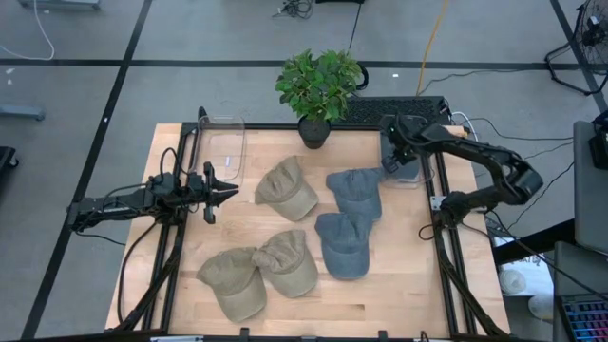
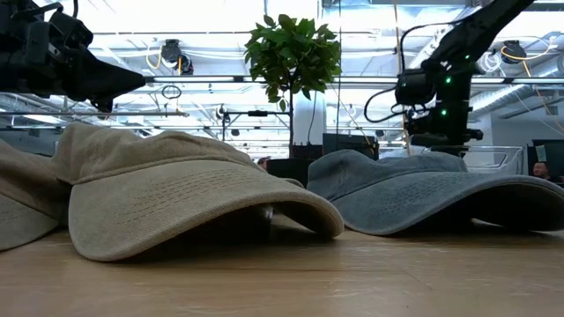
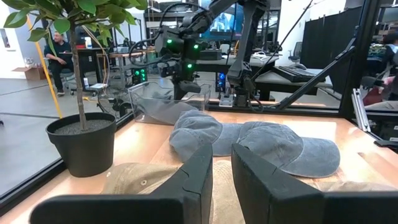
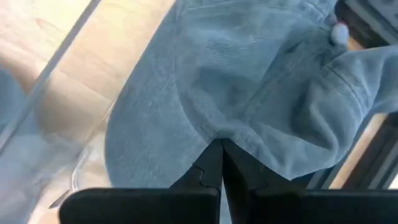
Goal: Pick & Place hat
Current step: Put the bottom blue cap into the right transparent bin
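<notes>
1. Currently, I see the right pincer [image 1: 397,160] at the far right of the surface [image 1: 399,285], inside a clear bin [image 1: 415,174]. Its fingers are pressed together on a fold of a blue-grey hat [image 4: 249,81], which hangs from them in the right wrist view.
2. I see the left pincer [image 1: 226,192] held above the left side of the surface, pointing right toward the hats. Its fingers [image 3: 193,177] stand a narrow gap apart and hold nothing.
3. I count two more blue-grey hats on the surface: one at far centre-right [image 1: 355,192], one just nearer [image 1: 344,243], the two touching.
4. I count three tan hats: one at far centre [image 1: 288,188], and two at the near side, left [image 1: 233,280] and right [image 1: 288,261], overlapping each other.
5. I see a second clear bin [image 1: 226,150] at the far left, beside the left arm.
6. I see a potted plant [image 1: 318,90] at the far edge, centre, between the two bins.
7. I see a seated person [image 3: 59,53] in the room beyond the surface, in the left wrist view.
</notes>
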`<state>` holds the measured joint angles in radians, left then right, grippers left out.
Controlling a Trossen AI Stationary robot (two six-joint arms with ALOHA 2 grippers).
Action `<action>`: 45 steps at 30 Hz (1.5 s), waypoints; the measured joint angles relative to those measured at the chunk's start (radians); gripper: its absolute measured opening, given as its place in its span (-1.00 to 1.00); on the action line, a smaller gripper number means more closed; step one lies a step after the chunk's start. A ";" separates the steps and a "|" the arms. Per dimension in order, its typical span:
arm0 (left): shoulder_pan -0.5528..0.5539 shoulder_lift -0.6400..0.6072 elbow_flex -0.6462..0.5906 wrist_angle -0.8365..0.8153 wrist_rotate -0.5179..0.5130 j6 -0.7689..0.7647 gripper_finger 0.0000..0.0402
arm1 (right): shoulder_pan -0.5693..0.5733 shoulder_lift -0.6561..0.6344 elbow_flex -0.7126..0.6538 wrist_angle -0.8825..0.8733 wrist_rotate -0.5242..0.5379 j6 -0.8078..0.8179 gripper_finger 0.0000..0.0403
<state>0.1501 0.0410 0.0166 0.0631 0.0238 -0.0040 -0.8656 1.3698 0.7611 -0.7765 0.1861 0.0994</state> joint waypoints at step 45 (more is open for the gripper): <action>0.000 0.000 0.000 0.000 0.000 0.000 -0.67 | 0.900 -0.676 -0.126 0.591 -0.113 0.187 -1.00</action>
<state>0.1499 0.0406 0.0166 0.0631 0.0238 -0.0040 0.0346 0.6942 0.6347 -0.1854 0.0727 0.2863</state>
